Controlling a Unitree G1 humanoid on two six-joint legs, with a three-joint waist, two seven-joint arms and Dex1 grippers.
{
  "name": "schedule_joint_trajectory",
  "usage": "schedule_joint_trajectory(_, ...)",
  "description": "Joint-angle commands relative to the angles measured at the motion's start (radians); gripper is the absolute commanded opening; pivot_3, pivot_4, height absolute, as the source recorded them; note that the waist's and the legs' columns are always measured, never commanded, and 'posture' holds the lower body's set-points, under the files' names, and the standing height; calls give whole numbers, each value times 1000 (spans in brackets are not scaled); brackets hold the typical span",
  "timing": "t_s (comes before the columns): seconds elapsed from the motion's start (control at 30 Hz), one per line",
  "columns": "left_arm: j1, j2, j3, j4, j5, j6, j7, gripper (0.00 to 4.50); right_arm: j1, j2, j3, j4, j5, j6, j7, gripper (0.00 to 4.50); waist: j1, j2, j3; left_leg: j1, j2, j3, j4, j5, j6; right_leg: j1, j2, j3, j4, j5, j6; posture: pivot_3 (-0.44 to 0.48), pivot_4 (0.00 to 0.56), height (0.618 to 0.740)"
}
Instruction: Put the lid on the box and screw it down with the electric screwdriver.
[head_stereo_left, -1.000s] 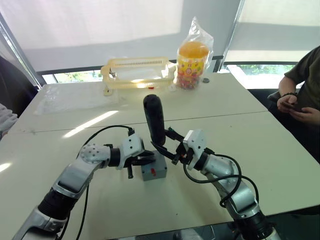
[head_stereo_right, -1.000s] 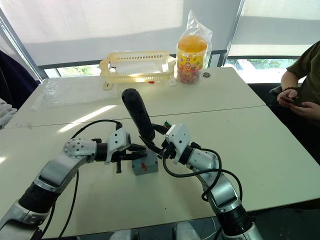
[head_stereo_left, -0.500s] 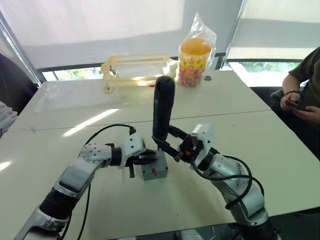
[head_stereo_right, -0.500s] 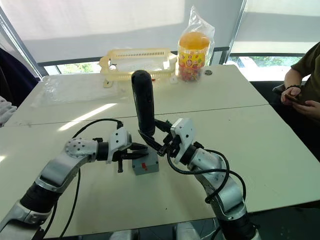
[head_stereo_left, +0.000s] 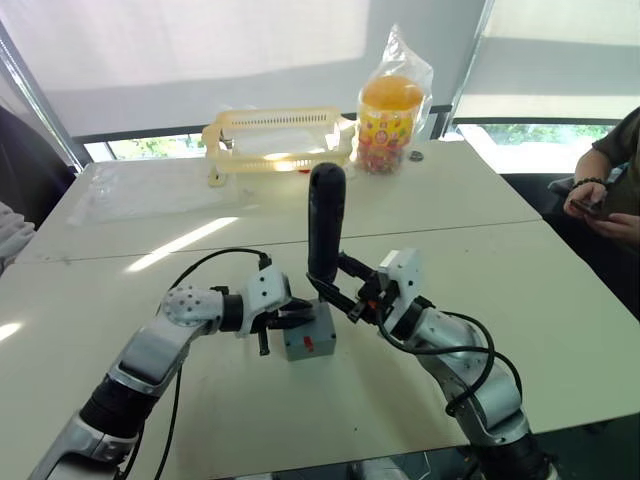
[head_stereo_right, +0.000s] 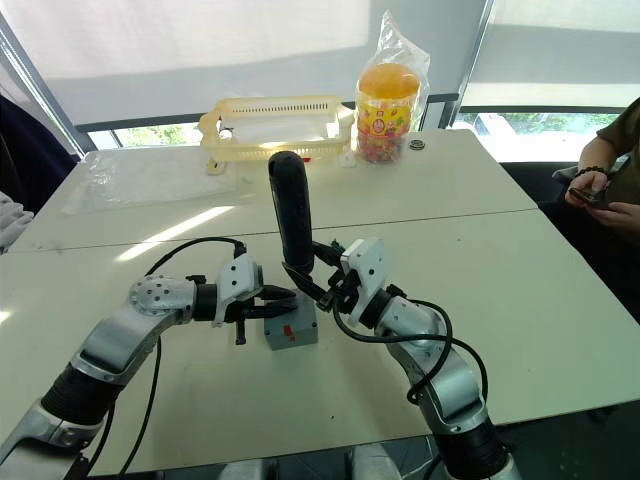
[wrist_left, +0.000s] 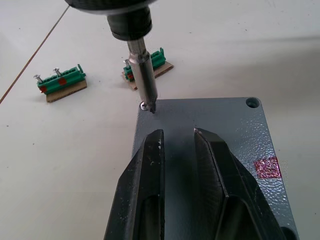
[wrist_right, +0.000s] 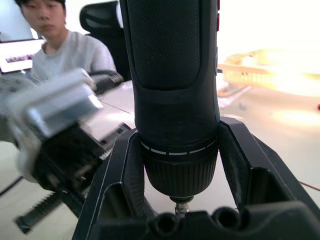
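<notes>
**A:** so where's it at? Is the lid on?

**B:** yep, the flat grey plastic lid (wrist_left: 210, 150) already sits on the small grey plastic box (head_stereo_left: 308, 344), near the table's front edge between the two arms. The left gripper (wrist_left: 177, 142) rests on top of the lid, its two black fingers (wrist_left: 150, 165) a little apart with nothing between them, just pressing the lid down as far as I can judge. The right gripper (head_stereo_left: 345, 295) is clamped around the black cylindrical electric screwdriver (head_stereo_left: 325, 225), which stands close to upright, bit down just beside a screw (wrist_left: 145, 106) at a corner of the lid.

**A:** how many screws are in?

**B:** can't tell. One other corner hole (wrist_left: 252, 103) looks empty, so I'd guess most of the screwing is left. Two green terminal-block holders (wrist_left: 60, 85) with spare screws lie just past the box.

**A:** anything change from a second back?

**B:** the screwdriver was leaning towards the robot's left, then swung up and tipped slightly the other way, and is now almost straight and a touch lower. Box and left arm haven't shifted. The person (head_stereo_left: 610, 180) at the far right edge of the table is still partly in the picture.
</notes>
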Motion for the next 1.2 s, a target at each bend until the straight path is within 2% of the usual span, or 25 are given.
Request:
schedule_joint_trajectory(0.03,41,26,-16,43,27,41,-5,935,-18,11,-18,-19,1,-61,3,1732,-1,0,0,0,0,0,0,0,0,0,0,0,0,0,0,0,150,740)
schedule_joint_trajectory(0.77,63,24,-1,65,38,20,-13,935,16,-2,-3,-3,3,-44,20,1732,-1,0,0,0,0,0,0,0,0,0,0,0,0,0,0,0,150,740)
schedule_joint_trajectory(1.2,68,19,-14,75,48,4,-9,935,25,-82,89,58,-123,-84,82,1732,-1,0,-1,3,0,0,0,0,0,2,0,0,0,0,0,0,150,740)
